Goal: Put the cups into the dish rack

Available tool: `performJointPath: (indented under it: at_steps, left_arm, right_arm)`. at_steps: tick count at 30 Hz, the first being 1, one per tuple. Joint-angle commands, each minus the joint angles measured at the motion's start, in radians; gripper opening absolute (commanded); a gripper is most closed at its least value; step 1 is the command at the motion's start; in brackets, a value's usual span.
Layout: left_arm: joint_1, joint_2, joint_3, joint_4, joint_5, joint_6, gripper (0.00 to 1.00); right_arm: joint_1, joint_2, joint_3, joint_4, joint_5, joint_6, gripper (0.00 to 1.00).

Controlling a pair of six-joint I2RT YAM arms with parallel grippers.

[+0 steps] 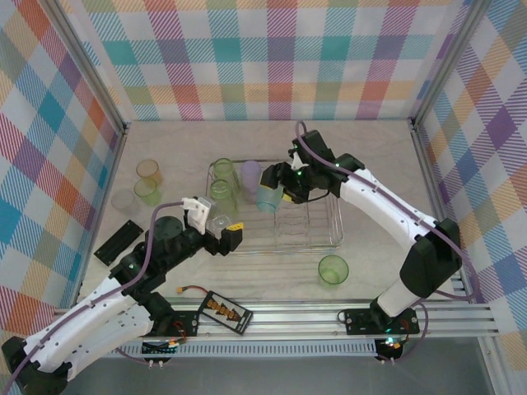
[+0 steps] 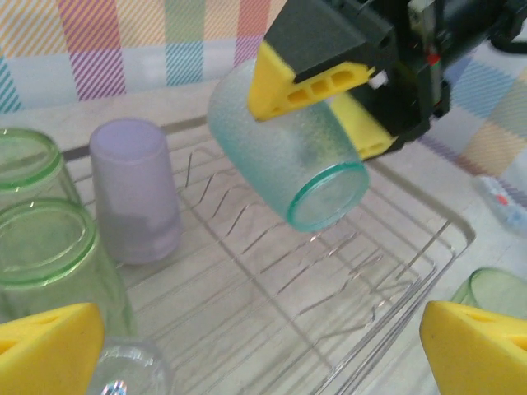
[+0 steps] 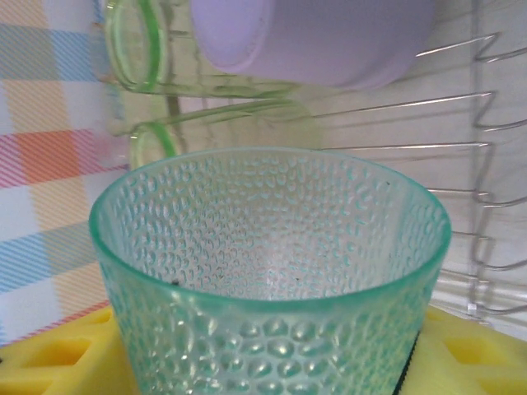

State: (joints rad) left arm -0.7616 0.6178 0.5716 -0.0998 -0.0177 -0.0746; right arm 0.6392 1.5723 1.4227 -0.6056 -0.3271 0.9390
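The right tool (image 1: 277, 192) is closed part-way around the mouth end of the teal dimpled translucent tumbler (image 2: 284, 156). The tumbler hangs tilted over bare wire rows mid-way across the clear rectangular wire-divided dish rack (image 1: 329, 243), with its base slanting toward the lower right of the left wrist view. The right arm looks the one to seat it. At frame left the rack holds an upturned lilac tumbler (image 2: 136, 189), the farther green tumbler (image 2: 29, 164), the nearer green tumbler (image 2: 49, 255) and a clear tumbler (image 1: 220, 222). The left tool (image 2: 263, 350) gapes wide, gripping nothing.
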Motion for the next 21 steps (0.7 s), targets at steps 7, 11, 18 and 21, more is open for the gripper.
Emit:
performJointPath:
  at_steps: [7, 11, 18, 21]
  left_arm:
    - [-0.049, 0.111, -0.023, 0.446, 0.023, 0.072, 0.93]
    - [-0.064, 0.181, -0.015, 0.501, -0.003, 0.093, 0.93]
    - [-0.073, 0.275, -0.008, 0.638, -0.172, 0.059, 0.93]
    - [-0.073, 0.31, -0.006, 0.689, -0.208, 0.038, 0.93]
  right_arm:
    - [0.011, -0.098, -0.017, 0.224, -0.028, 0.199, 0.58]
    - [0.011, -0.132, -0.034, 0.285, -0.007, 0.217, 0.57]
    - [0.011, -0.154, -0.042, 0.312, -0.004, 0.216, 0.57]
    - [0.011, -0.152, -0.054, 0.336, -0.014, 0.223, 0.57]
